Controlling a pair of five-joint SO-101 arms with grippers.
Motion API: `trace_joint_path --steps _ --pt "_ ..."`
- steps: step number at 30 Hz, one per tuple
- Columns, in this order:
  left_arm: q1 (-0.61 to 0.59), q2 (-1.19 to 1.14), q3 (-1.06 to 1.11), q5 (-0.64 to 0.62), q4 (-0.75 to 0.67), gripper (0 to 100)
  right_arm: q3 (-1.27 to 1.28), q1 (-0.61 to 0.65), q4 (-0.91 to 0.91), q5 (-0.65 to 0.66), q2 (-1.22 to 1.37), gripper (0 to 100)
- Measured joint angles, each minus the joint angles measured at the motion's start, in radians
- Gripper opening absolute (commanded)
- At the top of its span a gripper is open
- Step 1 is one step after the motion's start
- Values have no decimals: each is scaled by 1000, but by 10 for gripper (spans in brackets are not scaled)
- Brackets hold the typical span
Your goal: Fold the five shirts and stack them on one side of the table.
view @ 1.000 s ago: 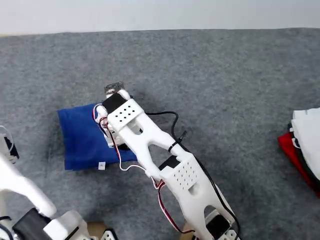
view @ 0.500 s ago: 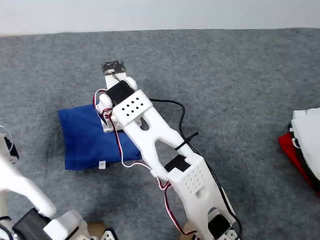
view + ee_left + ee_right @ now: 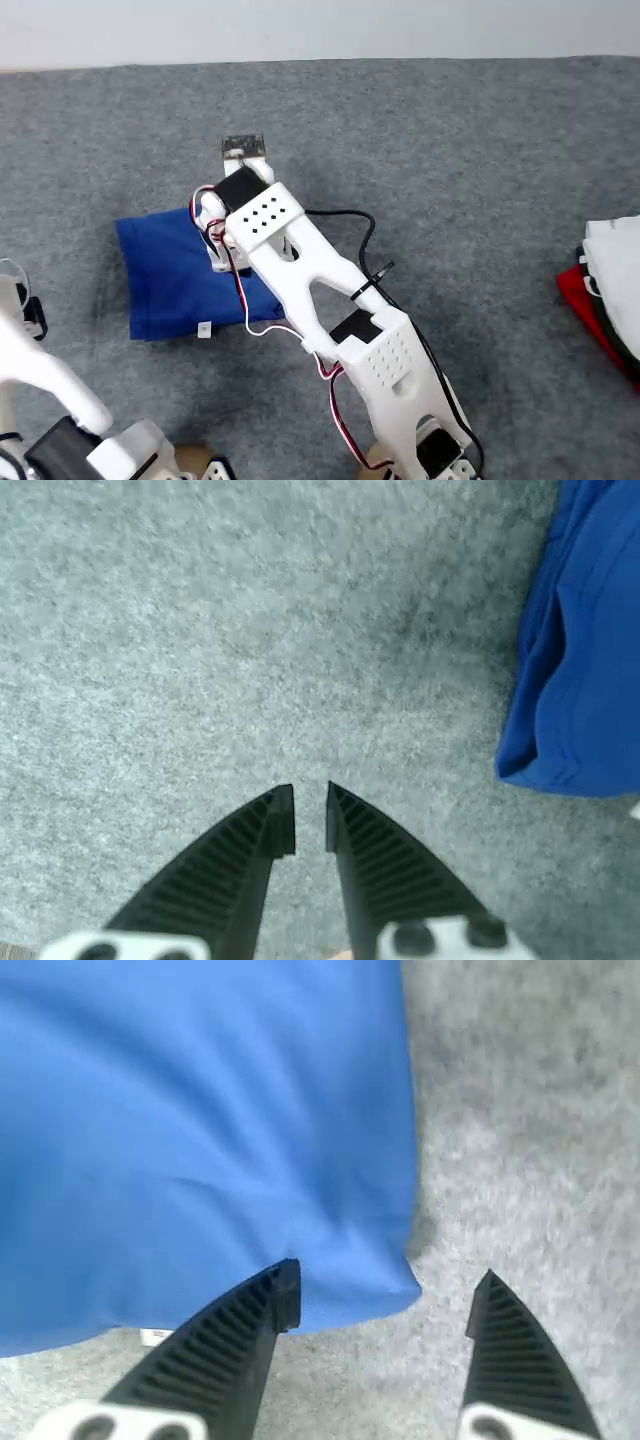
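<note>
A folded blue shirt (image 3: 165, 275) lies left of the table's middle on the grey carpet (image 3: 450, 150). My right gripper (image 3: 390, 1305) hangs open just above the shirt's (image 3: 200, 1130) corner. One of its fingers (image 3: 270, 1310) is over the blue cloth and the other is over bare carpet, with nothing held. In the high view the right arm (image 3: 300, 270) stretches from the front edge across the shirt's right side. My left gripper (image 3: 310, 825) is partly open with nothing in it, low over bare carpet. An edge of the blue shirt (image 3: 575, 680) lies a short way off to its side.
A stack of folded shirts sits at the table's right edge, with a white one (image 3: 615, 260) over dark and red (image 3: 585, 300) ones. The left arm (image 3: 40, 385) stands at the front left corner. Grey carpet stretches open between the blue shirt and the stack.
The right arm's wrist lifted and reached farther over the blue shirt's far edge, then came back slightly to the right. The shirt stayed put. The left arm's tip shifted a little.
</note>
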State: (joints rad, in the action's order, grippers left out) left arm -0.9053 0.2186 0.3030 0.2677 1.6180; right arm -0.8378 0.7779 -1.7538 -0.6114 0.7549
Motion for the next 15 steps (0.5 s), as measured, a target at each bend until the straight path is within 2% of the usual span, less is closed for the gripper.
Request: trace_joint_path --steps 8,15 --pt "-52 0 0 0 6 70 63 14 0 -6 3 250" --pt "-55 0 0 0 6 70 63 21 25 -6 114 249"
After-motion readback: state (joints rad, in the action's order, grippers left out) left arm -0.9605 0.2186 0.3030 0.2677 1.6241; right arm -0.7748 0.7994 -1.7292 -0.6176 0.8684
